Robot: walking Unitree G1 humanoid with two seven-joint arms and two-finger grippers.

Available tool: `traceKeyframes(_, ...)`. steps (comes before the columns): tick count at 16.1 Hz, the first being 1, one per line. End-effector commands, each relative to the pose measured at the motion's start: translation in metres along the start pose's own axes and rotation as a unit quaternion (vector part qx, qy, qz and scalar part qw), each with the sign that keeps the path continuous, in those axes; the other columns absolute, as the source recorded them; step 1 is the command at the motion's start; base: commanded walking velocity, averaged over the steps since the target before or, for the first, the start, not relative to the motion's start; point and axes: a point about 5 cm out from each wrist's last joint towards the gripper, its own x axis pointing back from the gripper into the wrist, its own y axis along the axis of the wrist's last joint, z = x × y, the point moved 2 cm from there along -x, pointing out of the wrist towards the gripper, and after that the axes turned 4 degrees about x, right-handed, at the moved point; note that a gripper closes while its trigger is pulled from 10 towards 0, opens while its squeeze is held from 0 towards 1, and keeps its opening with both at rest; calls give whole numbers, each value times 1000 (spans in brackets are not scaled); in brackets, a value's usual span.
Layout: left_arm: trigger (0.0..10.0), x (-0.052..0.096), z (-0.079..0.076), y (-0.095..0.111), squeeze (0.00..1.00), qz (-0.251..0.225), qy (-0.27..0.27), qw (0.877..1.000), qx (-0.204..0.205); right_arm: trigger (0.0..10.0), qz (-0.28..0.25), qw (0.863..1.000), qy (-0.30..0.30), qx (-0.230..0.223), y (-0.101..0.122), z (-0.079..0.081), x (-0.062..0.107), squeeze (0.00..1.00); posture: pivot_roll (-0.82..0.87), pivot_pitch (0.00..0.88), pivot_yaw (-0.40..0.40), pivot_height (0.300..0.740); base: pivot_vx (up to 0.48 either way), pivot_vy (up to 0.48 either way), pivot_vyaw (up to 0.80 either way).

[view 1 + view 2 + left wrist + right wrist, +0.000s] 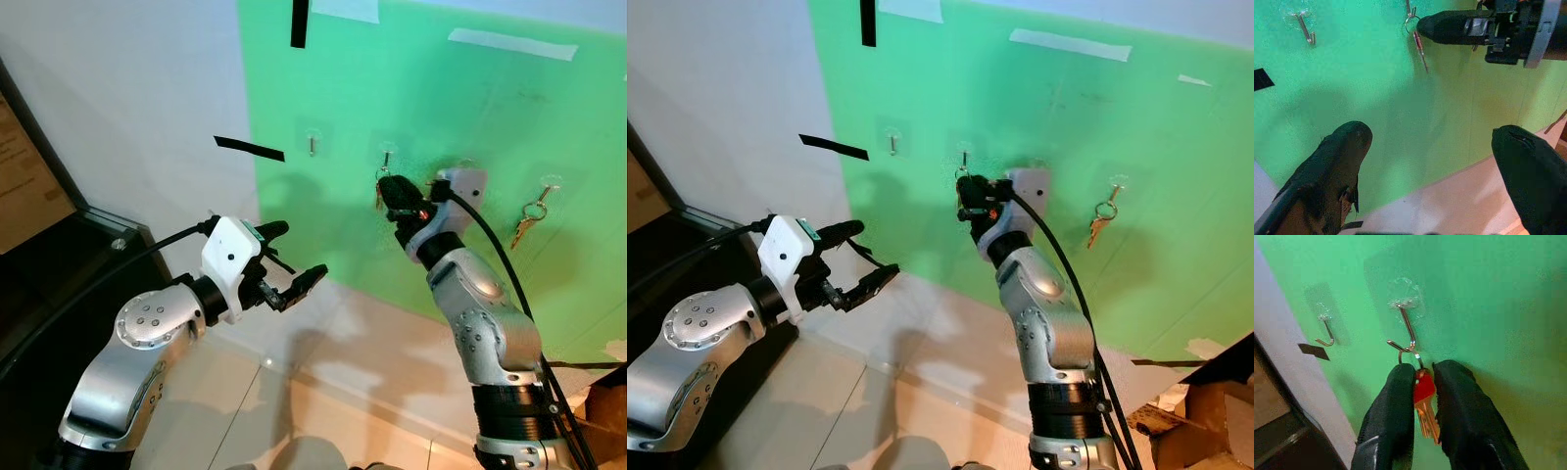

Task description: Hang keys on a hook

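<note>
The right gripper [1422,382], arm raised to the green wall [490,117], has its fingertips just short of a red-capped brass key [1425,404] whose ring is looping the curved metal hook [1406,330]. The left gripper [289,264] is hovering with its 2 fingers spread.

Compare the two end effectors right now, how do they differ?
The right end effector is up at the middle hook, fingers slightly apart just short of the red key; the left end effector hangs open in mid-air, holding nothing, away from the green wall. Both have black fingers.
</note>
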Motion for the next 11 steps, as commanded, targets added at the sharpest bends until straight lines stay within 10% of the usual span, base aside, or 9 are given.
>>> traceKeyframes(1,10000,0,1,6,0,-13,4,1000,-4,10000,-11,1000,2,-1,4,0,3,1000,41,0,8,740,0,0,0)
traceKeyframes(11,10000,17,27,-17,0,18,178,984,1,10000,-2,999,-29,46,-7,-14,53,1000,22,0,6,740,0,0,0)
